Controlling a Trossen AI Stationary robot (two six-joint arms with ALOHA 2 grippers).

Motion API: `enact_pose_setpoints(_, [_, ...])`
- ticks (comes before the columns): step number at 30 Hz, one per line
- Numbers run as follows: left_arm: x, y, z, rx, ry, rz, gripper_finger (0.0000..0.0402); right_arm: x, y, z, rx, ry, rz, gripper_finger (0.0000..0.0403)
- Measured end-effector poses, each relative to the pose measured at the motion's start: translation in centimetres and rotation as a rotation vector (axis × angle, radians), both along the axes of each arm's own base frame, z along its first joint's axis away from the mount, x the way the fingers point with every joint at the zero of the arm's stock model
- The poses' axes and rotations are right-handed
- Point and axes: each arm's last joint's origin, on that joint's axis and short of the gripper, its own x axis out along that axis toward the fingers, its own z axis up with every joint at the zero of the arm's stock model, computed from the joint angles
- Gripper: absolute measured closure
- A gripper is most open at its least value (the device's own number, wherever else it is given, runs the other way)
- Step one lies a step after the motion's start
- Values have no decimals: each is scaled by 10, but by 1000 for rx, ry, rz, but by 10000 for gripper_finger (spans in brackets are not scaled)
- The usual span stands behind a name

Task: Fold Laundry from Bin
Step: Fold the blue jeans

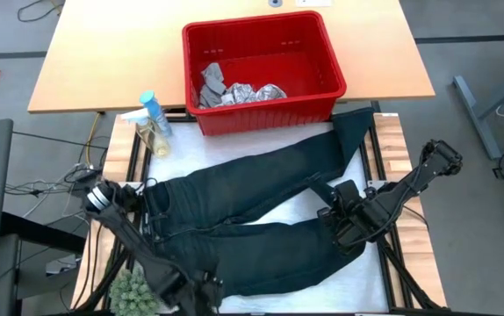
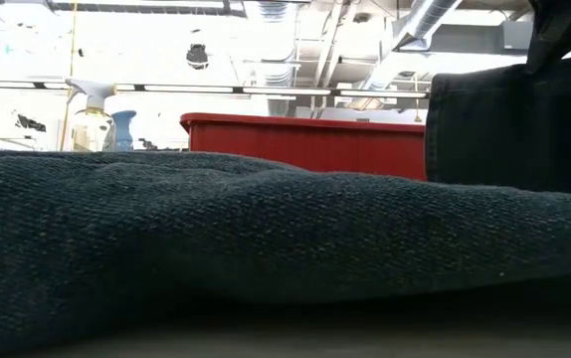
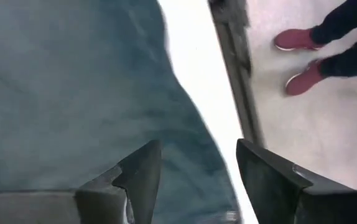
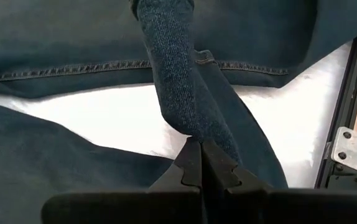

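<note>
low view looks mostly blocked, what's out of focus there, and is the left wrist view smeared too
Low view: the trousers fill the foreground, soft up close, while the bin behind is sharper and the ceiling lights blow out white. Left wrist view: the trousers and a person's red shoes are smeared, and the white table cover glares.

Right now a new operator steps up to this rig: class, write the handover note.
Left gripper: open over the trousers near the table's front-left edge, holding nothing.
Right gripper: shut on a pinched fold of the trousers.
Trousers lie spread across the white mat, not folded.
Bin at the back holds a grey cloth and a printed cloth.
Left: fold the trousers, then both cloths.
</note>
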Motion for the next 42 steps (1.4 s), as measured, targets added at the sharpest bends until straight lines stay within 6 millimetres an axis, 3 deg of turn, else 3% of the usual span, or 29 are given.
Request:
enact_pose_setpoints(5, [-15, -22, -18, 12, 41, 59, 205, 0, 0, 0, -1, 1, 2, 384])
enact_pose_setpoints(13, [-39, -40, -21, 47, -41, 123, 233, 2, -3, 0, -1, -3, -17, 384])
enact_pose_setpoints(19, [-50, -56, -43, 71, 24, 100, 236, 3, -4, 0, -1, -4, -24, 384])
enact_pose_setpoints(27, [-52, -48, -54, 181, 54, 147, 236, 2, -4, 0, -1, -4, -23, 380])
enact_pose_setpoints(42, [-53, -49, -67, 202, 29, 109, 236, 2, -4, 0, -3, 0, -17, 379])
